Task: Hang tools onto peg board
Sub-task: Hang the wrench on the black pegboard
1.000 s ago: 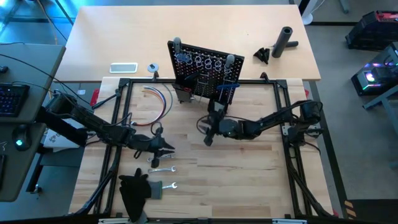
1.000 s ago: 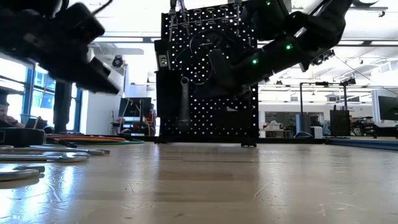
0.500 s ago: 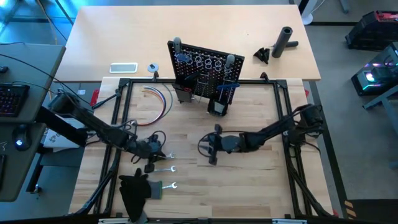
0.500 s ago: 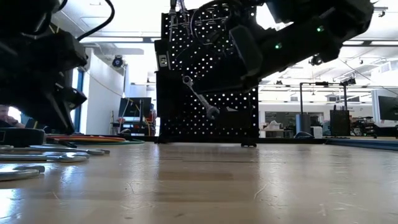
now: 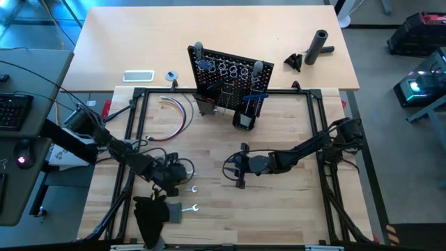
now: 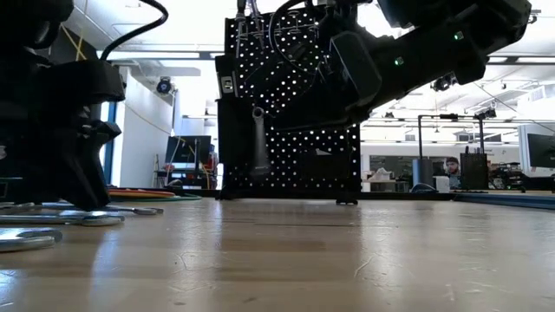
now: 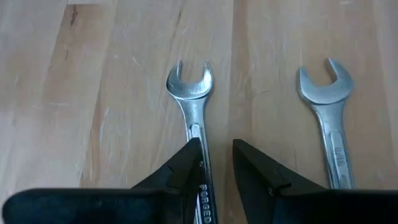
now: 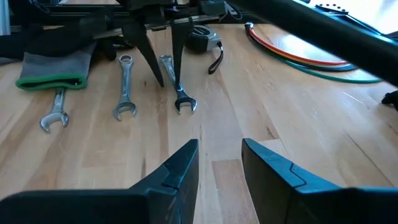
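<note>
Several silver wrenches lie flat on the wooden table near its left front. My left gripper (image 5: 178, 184) points down over one wrench (image 7: 190, 93), open, its fingertips (image 8: 175, 79) on either side of the shank just behind the open-jaw head. A second wrench (image 7: 326, 106) lies beside it. My right gripper (image 8: 219, 144) hovers open and empty at mid-table (image 5: 233, 167), aimed toward the left arm. The black peg board (image 5: 230, 77) stands upright at the far side, and a wrench (image 6: 258, 143) hangs on its front by its upper end. My left gripper comes at the wrench's shank (image 7: 203, 198) from above, slanting down, with the fingers across it. The shank runs along the inner edge of one finger (image 7: 186, 163). The wrench lies flat on the table. Whether a finger touches it, I cannot tell.
A grey cloth with a green cuff (image 8: 53, 65) covers part of a third wrench (image 8: 55, 115) at the front left. A tape measure (image 8: 202, 40) and a bundle of coloured wires (image 5: 178, 111) lie behind the left gripper. A black cylinder (image 5: 319, 45) stands far right.
My left gripper has moved toward the table's near edge and down onto the wrenches, tipping to point more steeply down. My right gripper has drawn back from the peg board toward the near edge, then stopped. The wrench on the board swung aside and hangs straight again.
</note>
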`<state>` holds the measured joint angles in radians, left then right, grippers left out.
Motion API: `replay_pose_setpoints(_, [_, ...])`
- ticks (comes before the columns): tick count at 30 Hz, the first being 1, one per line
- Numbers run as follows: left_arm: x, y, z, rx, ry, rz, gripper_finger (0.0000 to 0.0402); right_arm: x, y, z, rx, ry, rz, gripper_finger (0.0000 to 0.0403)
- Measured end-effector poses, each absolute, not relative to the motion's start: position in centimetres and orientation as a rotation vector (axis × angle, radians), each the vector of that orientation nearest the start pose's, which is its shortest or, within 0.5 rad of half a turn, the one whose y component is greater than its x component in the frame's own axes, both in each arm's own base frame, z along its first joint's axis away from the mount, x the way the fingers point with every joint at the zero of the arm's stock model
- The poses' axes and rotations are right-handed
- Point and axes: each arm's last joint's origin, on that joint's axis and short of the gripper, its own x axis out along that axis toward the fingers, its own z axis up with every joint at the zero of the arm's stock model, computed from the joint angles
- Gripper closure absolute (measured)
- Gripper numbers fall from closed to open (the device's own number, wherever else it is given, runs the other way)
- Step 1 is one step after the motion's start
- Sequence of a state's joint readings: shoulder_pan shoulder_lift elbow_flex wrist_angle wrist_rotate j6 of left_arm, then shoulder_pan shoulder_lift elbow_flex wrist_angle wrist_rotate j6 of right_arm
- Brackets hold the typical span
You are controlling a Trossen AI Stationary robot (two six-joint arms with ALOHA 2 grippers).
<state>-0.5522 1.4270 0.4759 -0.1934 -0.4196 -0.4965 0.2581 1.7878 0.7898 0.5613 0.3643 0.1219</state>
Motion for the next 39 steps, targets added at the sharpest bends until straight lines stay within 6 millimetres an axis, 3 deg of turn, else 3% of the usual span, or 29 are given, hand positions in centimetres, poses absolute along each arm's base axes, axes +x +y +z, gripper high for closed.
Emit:
replay_pose_setpoints(11, [19.4, -11.7, 13.0, 0.155, 0.935, 0.119, 0.031, 33.7, 8.0, 14.7, -0.006, 0.418, -0.088, 0.0285])
replay_pose_setpoints(29, [17.7, -10.8, 11.9, 0.091, 1.075, 0.189, 0.0312, 33.6, 8.0, 14.5, -0.005, 0.444, -0.055, 0.0285])
replay_pose_setpoints(32, [17.4, -10.6, 11.5, 0.069, 1.08, 0.203, 0.0328, 33.6, 8.1, 14.5, 0.001, 0.445, -0.048, 0.0285])
replay_pose_setpoints(36, [17.4, -10.6, 11.4, 0.078, 1.071, 0.193, 0.0378, 33.6, 8.2, 14.5, 0.009, 0.453, 0.004, 0.0285])
replay_pose_setpoints(39, [17.6, -10.6, 11.4, 0.089, 1.048, 0.182, 0.0383, 33.5, 8.6, 14.5, -0.011, 0.456, 0.057, 0.0285])
